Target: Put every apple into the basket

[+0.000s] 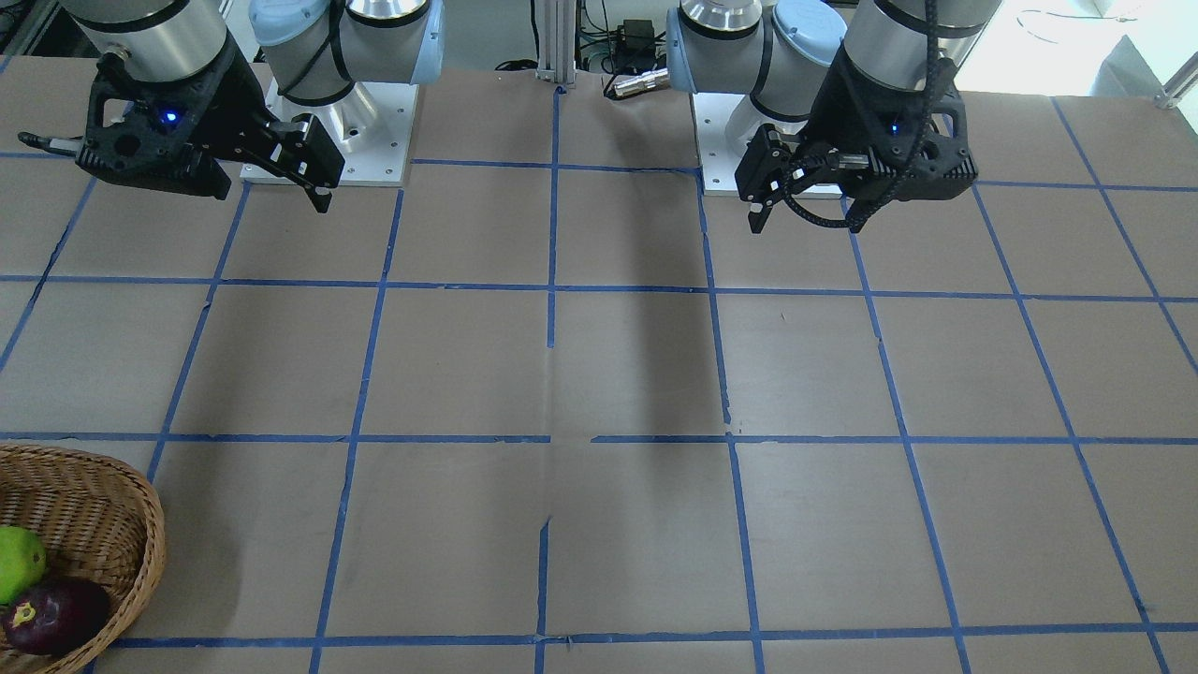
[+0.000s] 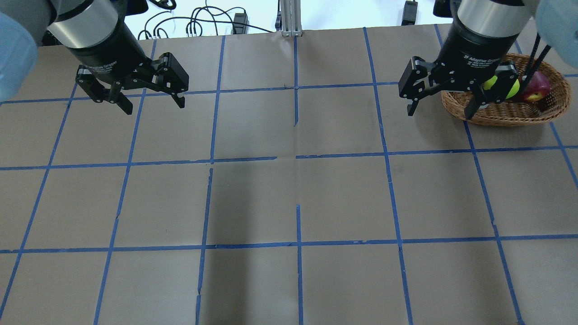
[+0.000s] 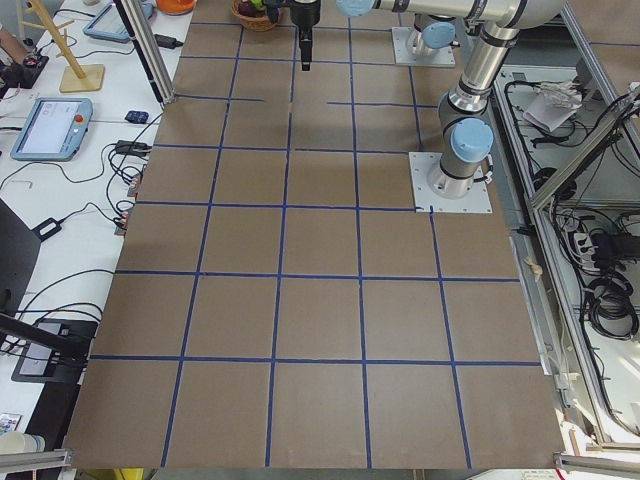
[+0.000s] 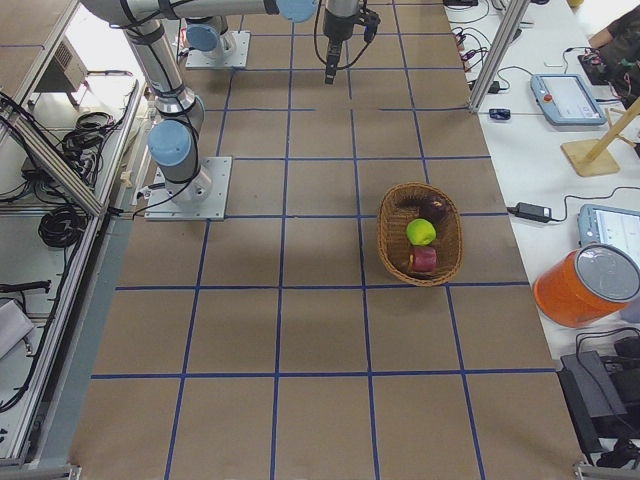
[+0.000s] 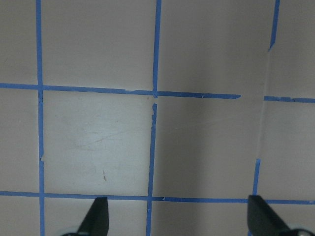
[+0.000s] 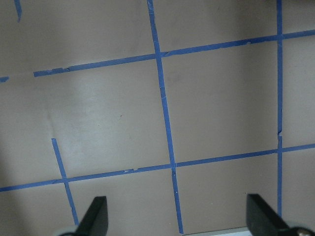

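The wicker basket [image 2: 510, 115] stands at the far right of the table, and also shows in the front view [image 1: 140, 524] and the right view [image 4: 385, 235]. All three apples lie inside it: the yellow-green one [image 4: 422, 231], the red one [image 4: 424, 259] and the dark maroon one [image 4: 433, 208]. The overhead view shows the green apple [image 2: 499, 85] and the red apple [image 2: 537, 88]. My right gripper [image 2: 440, 113] is open and empty, raised above the table on the robot's side of the basket. My left gripper [image 2: 154, 107] is open and empty, raised over the far left.
The brown table top [image 2: 293, 198] is marked with a grid of blue tape. Both wrist views show only bare squares under the open fingertips [image 5: 98, 216] [image 6: 96, 214]. An orange bucket [image 4: 585, 285] and tablets stand beside the table.
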Motion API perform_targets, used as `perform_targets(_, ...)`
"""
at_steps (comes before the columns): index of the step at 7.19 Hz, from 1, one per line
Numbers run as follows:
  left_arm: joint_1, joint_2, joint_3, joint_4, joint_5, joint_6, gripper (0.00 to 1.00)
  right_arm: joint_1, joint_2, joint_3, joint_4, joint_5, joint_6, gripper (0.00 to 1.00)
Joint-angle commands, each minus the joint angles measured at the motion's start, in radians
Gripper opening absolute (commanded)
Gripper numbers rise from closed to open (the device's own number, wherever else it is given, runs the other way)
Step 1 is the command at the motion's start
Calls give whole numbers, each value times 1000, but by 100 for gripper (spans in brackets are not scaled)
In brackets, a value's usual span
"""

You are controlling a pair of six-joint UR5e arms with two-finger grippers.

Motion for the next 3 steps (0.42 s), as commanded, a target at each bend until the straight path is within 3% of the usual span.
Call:
perform_targets(1, 0, -1, 0, 0, 0, -1, 100, 0, -4, -4, 0, -3, 1, 100)
perform_targets(3, 0, -1, 0, 0, -2, -1, 100, 0, -6, -9, 1, -1, 1, 100)
